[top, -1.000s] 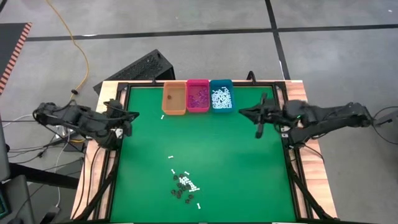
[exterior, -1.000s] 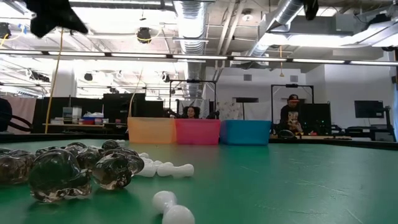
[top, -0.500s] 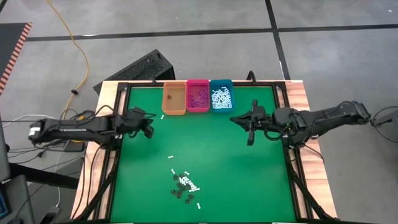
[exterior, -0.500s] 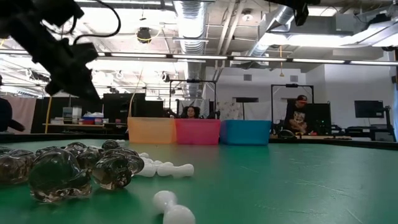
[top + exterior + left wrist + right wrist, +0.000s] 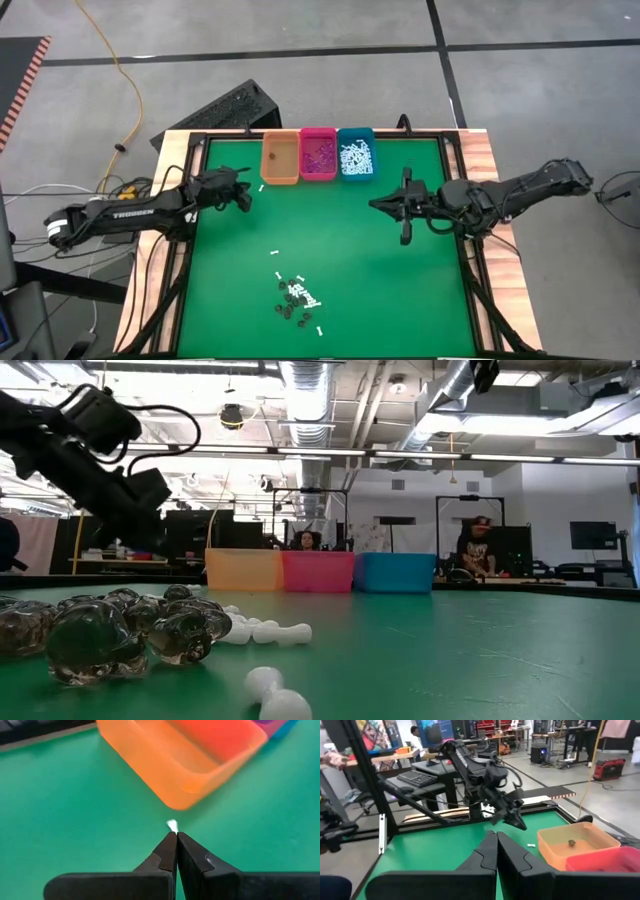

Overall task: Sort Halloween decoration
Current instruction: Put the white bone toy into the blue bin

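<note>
Green felt-like surface [image 5: 350, 250] framed by black rails and pale wood edging, grey floor around. At 12 o'clock, touching in a row: translucent orange plastic bin [image 5: 279, 158] with one dark bit inside, pink plastic bin [image 5: 318, 154] with purple bits, teal plastic bin [image 5: 355, 153] heaped with white sticks. Toward 6 o'clock, loose pile of tiny Halloween decoration pieces [image 5: 296, 294], glossy dark lumps mixed with white bone-shaped sticks, a few white strays around. Lone white stick [image 5: 262, 187] just beside orange bin's corner. Left gripper [image 5: 243, 197] at 10 o'clock, slim dark fingers pressed together, tips aimed at that stick. Right gripper [image 5: 405, 236] at 3 o'clock, fingers likewise pressed together, nothing between. Wide bare green between both arms and down the right side.
</note>
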Tool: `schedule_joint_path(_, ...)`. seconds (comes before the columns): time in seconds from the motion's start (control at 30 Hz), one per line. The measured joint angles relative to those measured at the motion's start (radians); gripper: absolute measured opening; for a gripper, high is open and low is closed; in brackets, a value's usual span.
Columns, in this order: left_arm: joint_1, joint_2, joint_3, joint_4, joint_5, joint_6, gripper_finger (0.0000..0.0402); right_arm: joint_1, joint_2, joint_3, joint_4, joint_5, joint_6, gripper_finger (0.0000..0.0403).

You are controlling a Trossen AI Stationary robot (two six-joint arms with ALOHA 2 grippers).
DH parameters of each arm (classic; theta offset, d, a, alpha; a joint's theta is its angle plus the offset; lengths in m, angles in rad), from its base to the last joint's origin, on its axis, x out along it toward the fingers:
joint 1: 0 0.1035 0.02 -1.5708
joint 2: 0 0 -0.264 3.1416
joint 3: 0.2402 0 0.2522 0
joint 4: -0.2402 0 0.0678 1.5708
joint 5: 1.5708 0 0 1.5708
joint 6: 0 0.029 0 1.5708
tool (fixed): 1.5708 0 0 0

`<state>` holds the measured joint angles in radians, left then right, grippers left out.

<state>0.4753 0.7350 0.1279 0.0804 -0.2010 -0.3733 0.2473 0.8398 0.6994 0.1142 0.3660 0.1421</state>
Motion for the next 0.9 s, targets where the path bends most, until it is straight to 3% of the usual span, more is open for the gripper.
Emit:
schedule_joint_path(0.3,0.011,0.196,0.001,0.148,-0.118,0.068,0.0,0.027,0.0,0.0,0.002,0.0,-0.02,0.0028)
schedule_joint_path(0.9,0.01,0.611,0.012,0.514,-0.083,0.15,0.0,0.025,0.0,0.0,0.019,0.002,-0.019,0.0028)
